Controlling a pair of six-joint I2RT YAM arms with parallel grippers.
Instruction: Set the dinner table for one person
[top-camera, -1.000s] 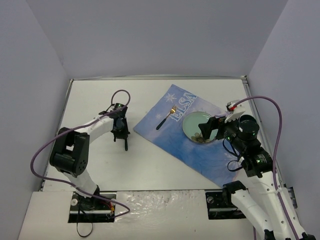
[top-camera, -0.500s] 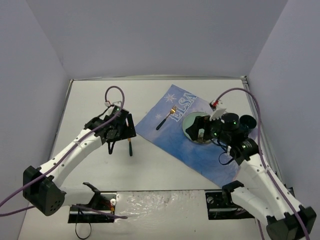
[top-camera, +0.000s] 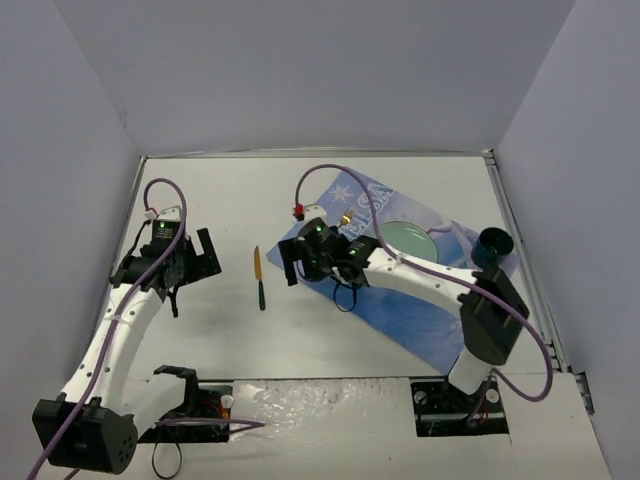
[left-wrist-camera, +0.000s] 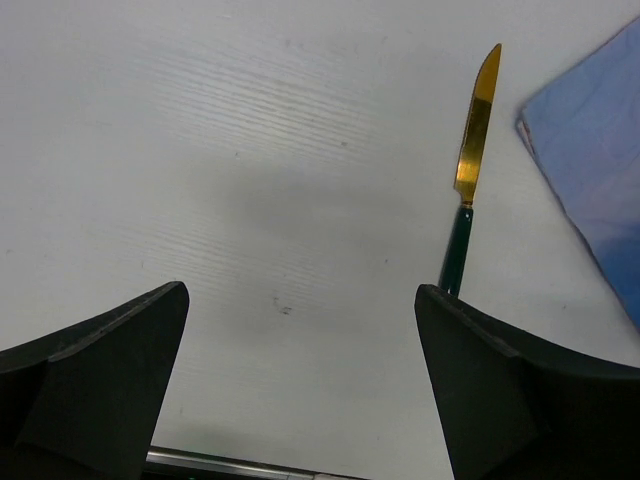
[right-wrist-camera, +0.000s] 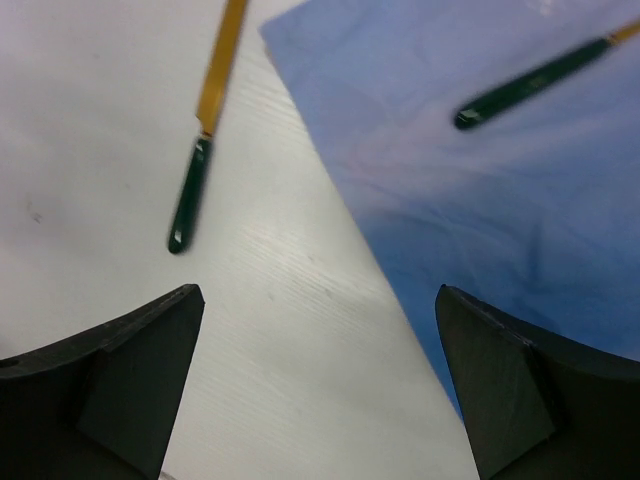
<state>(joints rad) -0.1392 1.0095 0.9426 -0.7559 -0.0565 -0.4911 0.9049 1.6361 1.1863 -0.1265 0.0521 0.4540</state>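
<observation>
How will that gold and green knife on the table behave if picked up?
The knife looks thin and rigid, probably stiff and light. Lying flat on the table, it may be hard to pinch. It looks glossy, so it could slip.

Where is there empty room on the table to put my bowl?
The far strip of the table behind the knife is bare. So is the near middle, between the knife and the placemat. The right is crowded: plate, dark cup and the right gripper cluster at the placemat.
</observation>
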